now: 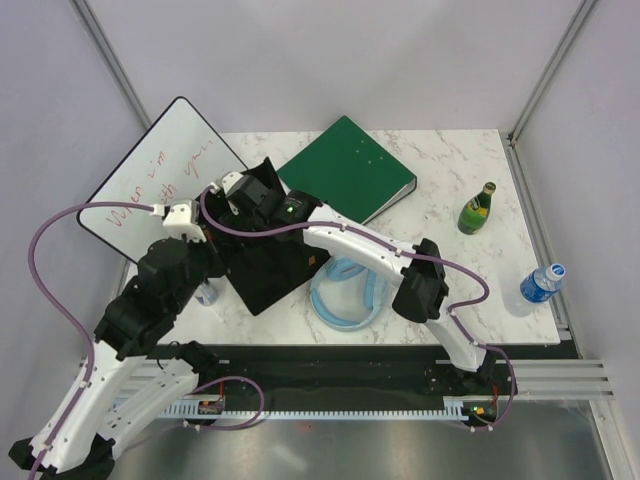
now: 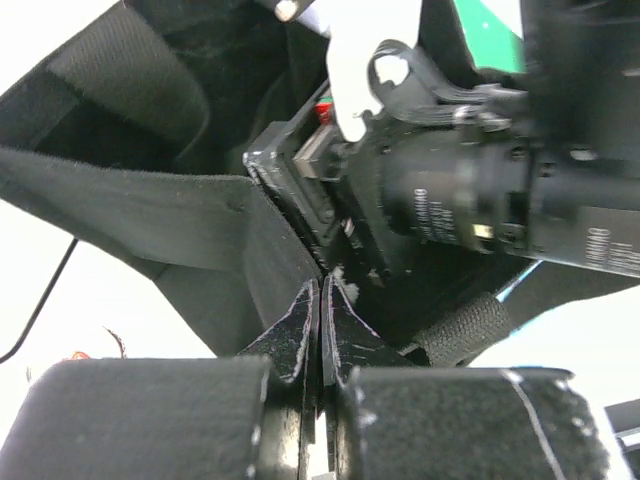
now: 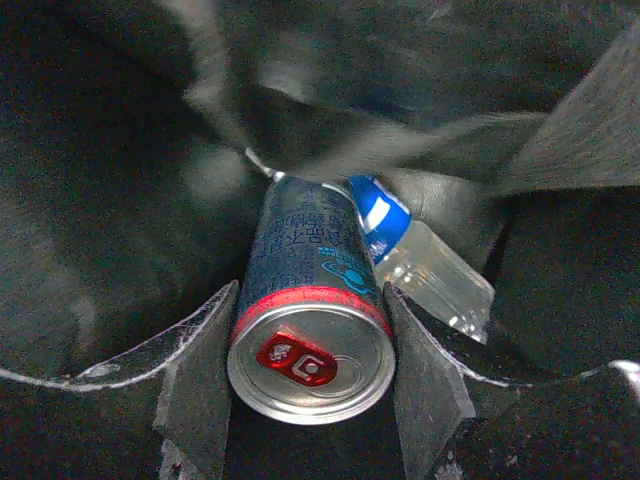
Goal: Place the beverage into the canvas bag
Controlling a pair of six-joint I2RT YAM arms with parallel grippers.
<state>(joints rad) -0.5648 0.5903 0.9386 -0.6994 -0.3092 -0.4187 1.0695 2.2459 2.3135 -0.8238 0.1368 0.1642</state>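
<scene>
At the far left a whiteboard (image 1: 160, 170) with red writing leans off the table (image 1: 450, 170), its lower corner hidden behind the left arm. The left gripper (image 2: 320, 305) cannot be made out from above. Its own camera shows the jaws pressed together on a fold of black fabric, the rim of the canvas bag (image 1: 270, 275). A small pale object (image 1: 207, 293) shows beneath that arm, too covered to identify. The bag is on the left part of the table with its mouth toward the back, and the right arm's wrist blocks most of the opening. Inside, in dim and partly blurred light, the right gripper (image 3: 310, 290) clamps the beverage can (image 3: 310, 340), a finger against each side, with the pull-tab end facing the camera. The can's far end is lost in the dark folds. A plastic bottle (image 3: 430, 275) with a blue cap lies touching it on the right. Further right, the green binder (image 1: 345, 165) sits just behind the bag. A loop of pale blue tubing (image 1: 345, 295) is half covered by the right arm. A green glass bottle (image 1: 477, 208) and a water bottle (image 1: 540, 283) stand well apart from the bag.
</scene>
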